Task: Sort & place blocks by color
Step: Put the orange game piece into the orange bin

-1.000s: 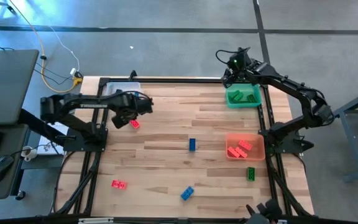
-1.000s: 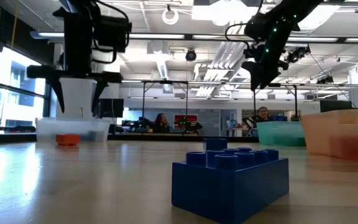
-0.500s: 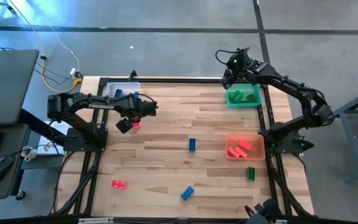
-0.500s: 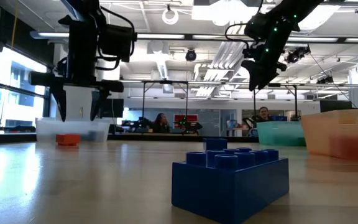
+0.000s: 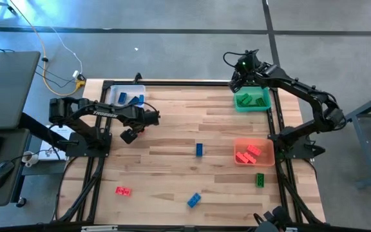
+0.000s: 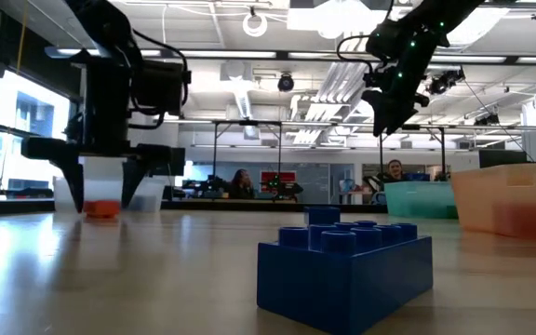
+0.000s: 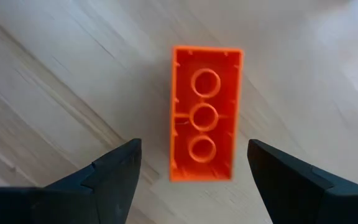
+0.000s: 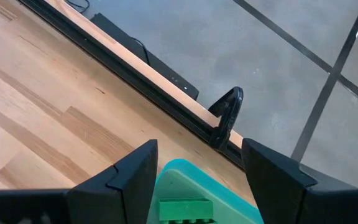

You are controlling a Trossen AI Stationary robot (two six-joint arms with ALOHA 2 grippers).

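One red-orange brick (image 7: 205, 114) lies studs-down on the desk (image 5: 172, 129), centred between the open jaws of the left gripper (image 6: 100, 191), which has descended over it within the last second; a grasp is the likely next step. The right gripper (image 5: 239, 76) hangs over the green bin (image 5: 252, 106), jaws open and empty

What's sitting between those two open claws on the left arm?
In the left wrist view, a red-orange block lies underside up on the bare wood, between the left gripper's open fingers, untouched.
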